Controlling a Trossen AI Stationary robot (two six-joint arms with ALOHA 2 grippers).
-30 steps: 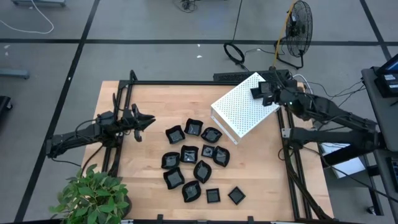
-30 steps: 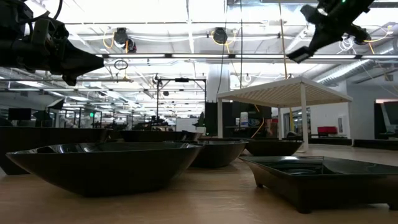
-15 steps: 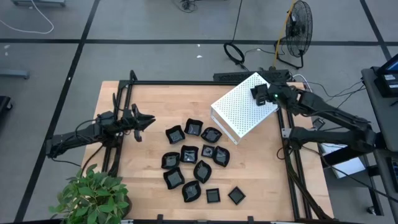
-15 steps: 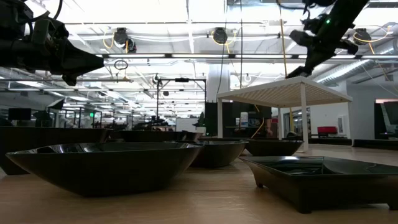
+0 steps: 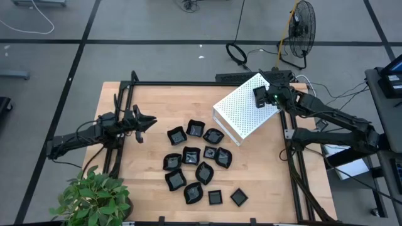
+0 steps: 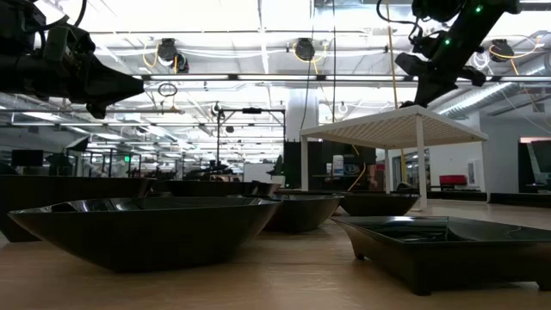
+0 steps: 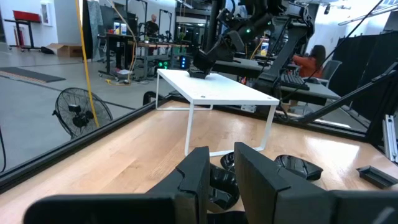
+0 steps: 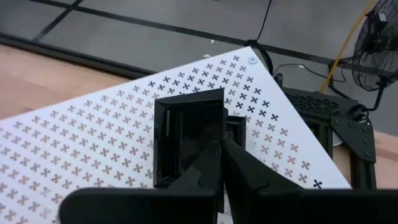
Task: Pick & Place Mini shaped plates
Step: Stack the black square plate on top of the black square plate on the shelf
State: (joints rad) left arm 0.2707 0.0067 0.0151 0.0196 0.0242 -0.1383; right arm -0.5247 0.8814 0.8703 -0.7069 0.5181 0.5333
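Observation:
Several small glossy black mini shaped plates (image 5: 198,164) lie in a loose cluster on the wooden table, resting on their bases. A large white perforated box (image 5: 242,110) stands at the table's far right. My right gripper (image 5: 260,95) is over the box's far right part, shut on a square black plate (image 8: 186,134) held tilted over another black plate on the box top. My left gripper (image 5: 149,120) hovers at the table's left edge, above and left of the cluster, its fingers a narrow gap apart and touching nothing. My right gripper pinches the square plate's rim (image 8: 214,134) between its two fingers (image 8: 239,165), on the side nearest the wrist. The fingers come slanting down from the table's right. The plate is tilted, over another plate that sits on the white box's perforated top (image 8: 93,143).
A potted plant (image 5: 94,198) stands at the near left corner. Black frame rails (image 5: 292,160) run along the table's left, far and right edges. A fan (image 5: 301,28) and cables lie on the floor beyond the far edge. Bare wood (image 5: 166,97) shows at far left.
My right gripper has moved down and toward the table's left, carrying the square plate from above the box's right edge to just over another plate on the box top. It has stayed shut on the plate. My left arm has kept still.

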